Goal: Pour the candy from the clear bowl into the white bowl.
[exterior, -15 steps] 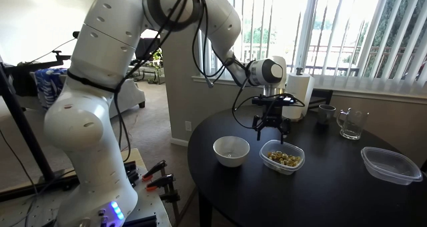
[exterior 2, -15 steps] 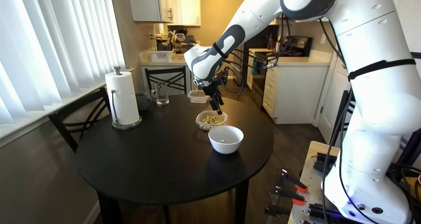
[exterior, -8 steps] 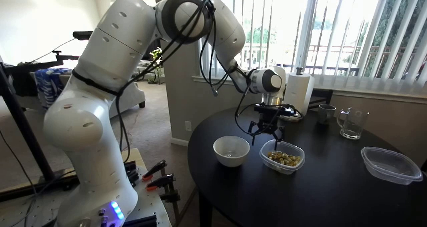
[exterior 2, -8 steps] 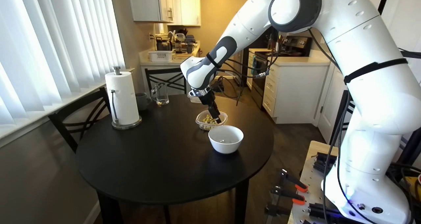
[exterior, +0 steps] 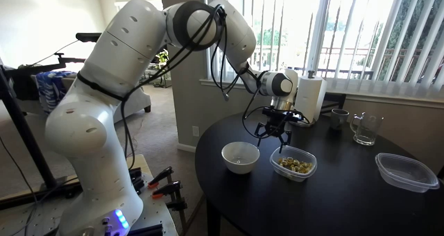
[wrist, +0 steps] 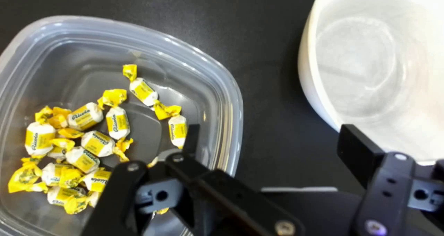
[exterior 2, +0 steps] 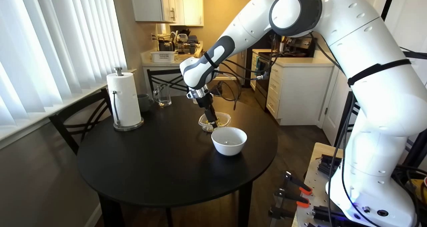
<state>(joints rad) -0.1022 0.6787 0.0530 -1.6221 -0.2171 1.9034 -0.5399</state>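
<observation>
While the candy (wrist: 85, 158) is lying in the clear bowl (wrist: 204, 90), the pincer (wrist: 274, 144) is standing wide, gripping nothing.
Wrist view, left to right: one finger (wrist: 191, 139) is overlapping the clear bowl's rim, the other finger (wrist: 359, 153) is overlapping the edge of the white bowl (wrist: 360, 55); contact is not showing clearly. Risk (judged): lowering on this line could be landing fingers on both rims, tipping candy onto the table (wrist: 270, 55) or shoving the white bowl.

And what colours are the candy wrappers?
The candy wrappers are yellow and white with dark lettering, clearest in the wrist view.
</observation>
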